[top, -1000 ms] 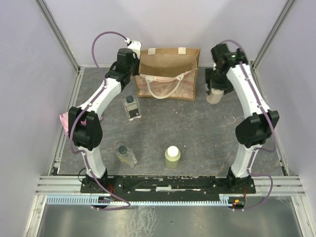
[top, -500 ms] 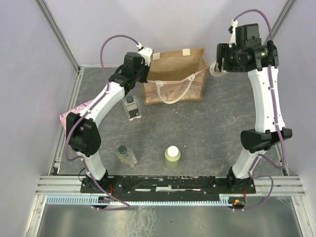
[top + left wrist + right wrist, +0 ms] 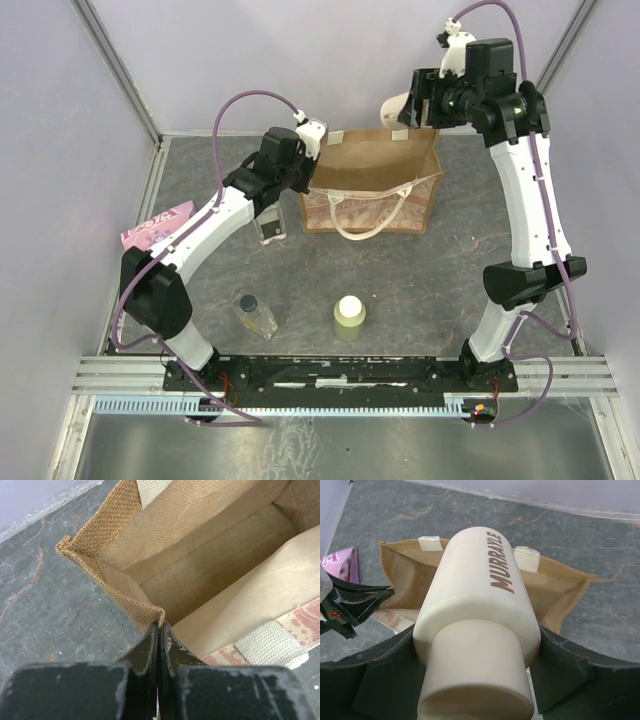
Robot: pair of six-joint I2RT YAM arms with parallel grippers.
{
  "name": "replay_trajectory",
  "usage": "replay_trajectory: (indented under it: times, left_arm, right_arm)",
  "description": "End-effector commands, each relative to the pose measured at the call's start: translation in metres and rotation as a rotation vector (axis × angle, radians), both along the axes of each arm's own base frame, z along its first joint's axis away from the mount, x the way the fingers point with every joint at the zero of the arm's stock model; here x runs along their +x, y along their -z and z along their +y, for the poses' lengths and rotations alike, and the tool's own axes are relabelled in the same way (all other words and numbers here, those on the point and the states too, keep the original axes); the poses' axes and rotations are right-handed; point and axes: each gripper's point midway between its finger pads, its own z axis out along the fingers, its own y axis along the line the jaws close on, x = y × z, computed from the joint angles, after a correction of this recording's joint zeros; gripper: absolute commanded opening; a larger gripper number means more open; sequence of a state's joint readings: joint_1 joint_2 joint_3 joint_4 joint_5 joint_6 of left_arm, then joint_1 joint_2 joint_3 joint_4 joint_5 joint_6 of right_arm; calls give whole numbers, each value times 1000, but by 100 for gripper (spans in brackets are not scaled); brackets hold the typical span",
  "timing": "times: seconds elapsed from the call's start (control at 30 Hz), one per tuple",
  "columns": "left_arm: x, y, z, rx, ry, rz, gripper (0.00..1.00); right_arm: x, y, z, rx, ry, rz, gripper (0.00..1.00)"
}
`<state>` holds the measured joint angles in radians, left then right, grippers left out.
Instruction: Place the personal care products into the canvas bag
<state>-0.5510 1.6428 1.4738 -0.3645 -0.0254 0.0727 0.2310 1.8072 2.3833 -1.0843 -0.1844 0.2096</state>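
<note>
Top external view: canvas bag point(image 3: 366, 208) standing open by the far edge of the desk point(image 3: 450, 260), its left rim corner pinched by the left hand point(image 3: 303, 178); right hand point(image 3: 425, 100) clamped on the cream bottle point(image 3: 397, 106), held in the air by the bag's far rim. One clear bottle point(image 3: 268, 224) lies just left of the bag, a second clear bottle point(image 3: 256, 314) and the yellow-green bottle point(image 3: 349, 318) toward the near edge, a pink packet point(image 3: 157, 225) at the left edge.

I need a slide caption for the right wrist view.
Right end effector holds cream cylindrical bottle above open tan canvas bag.
</note>
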Motion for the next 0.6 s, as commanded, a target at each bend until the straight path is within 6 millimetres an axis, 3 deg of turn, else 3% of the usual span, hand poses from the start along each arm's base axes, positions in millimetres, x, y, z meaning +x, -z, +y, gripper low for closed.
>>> replay_trajectory:
  times: [0.0, 0.23, 0.33, 0.57]
  left_arm:
    - [-9, -12, -2, -6, 13, -31, 3]
    - [-5, -16, -5, -8, 2, -47, 3]
    - [-6, -20, -8, -13, 8, -53, 3]
    - [-4, -25, -10, -17, 8, -66, 3]
  right_arm:
    - [7, -27, 31, 35, -97, -112, 0]
    - [-5, 38, 43, -56, -125, 75, 0]
    - [-3, 70, 39, -107, -109, 140, 0]
    - [6, 121, 39, -143, -89, 249, 0]
